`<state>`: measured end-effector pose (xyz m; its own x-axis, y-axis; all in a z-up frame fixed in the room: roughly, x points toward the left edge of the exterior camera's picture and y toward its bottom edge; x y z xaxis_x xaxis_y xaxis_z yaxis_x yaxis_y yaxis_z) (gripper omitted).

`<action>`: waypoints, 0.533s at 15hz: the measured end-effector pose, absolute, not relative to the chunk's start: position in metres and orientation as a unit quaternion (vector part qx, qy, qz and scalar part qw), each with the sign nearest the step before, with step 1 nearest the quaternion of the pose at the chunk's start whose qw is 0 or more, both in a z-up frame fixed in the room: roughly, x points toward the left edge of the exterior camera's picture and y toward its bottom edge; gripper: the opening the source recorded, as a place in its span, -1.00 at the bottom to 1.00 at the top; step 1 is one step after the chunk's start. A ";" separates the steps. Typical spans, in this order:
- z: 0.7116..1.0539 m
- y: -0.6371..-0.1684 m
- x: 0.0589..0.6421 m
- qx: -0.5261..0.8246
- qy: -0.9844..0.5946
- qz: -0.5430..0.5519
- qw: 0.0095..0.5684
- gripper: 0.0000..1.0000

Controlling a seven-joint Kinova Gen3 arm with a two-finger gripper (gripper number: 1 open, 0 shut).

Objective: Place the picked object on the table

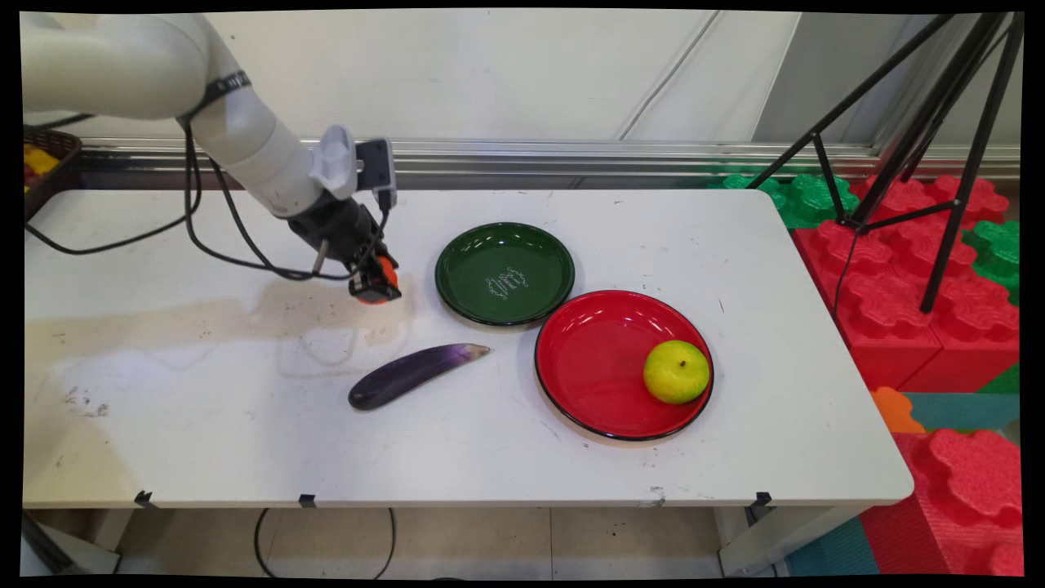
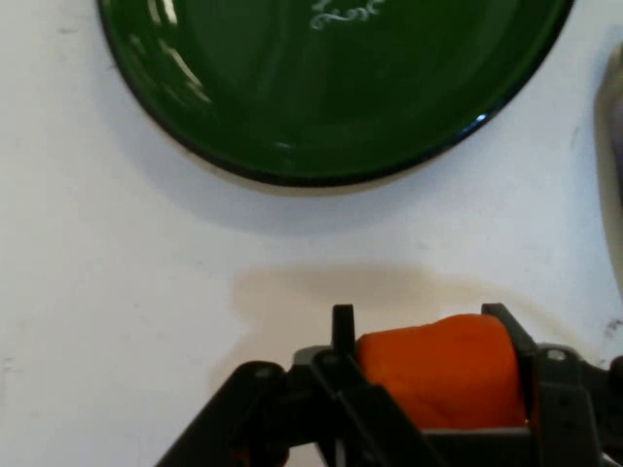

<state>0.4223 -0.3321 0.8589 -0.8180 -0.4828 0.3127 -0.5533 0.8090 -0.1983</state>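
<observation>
My hand (image 2: 438,375) clamps an orange object (image 2: 440,375) across its middle (looks light, smooth, rigid), low over table (image 1: 204,392), near green plate (image 1: 504,273)

Fingers (image 2: 343,336) clamping orange object (image 2: 438,375), green plate (image 2: 331,88) beyond, white table (image 2: 107,292)

The white table (image 1: 245,433) carries a green plate (image 1: 504,273) toward its middle, taken here as the landmark. Just beside that plate, nearer the camera and to its right, lies a red plate (image 1: 596,367), their rims almost touching. A purple eggplant (image 1: 412,374) lies on the bare tabletop nearer the camera and slightly left of the green plate, close to it.
</observation>
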 end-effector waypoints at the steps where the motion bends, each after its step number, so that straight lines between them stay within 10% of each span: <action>1: 0.852 -0.333 0.421 0.271 -0.945 0.136 0.125 -1.00; 8: 0.818 -0.338 0.420 0.247 -0.954 0.114 0.124 -1.00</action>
<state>0.4201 -0.3379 0.8180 -0.8472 -0.4430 0.2933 -0.4996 0.8521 -0.1561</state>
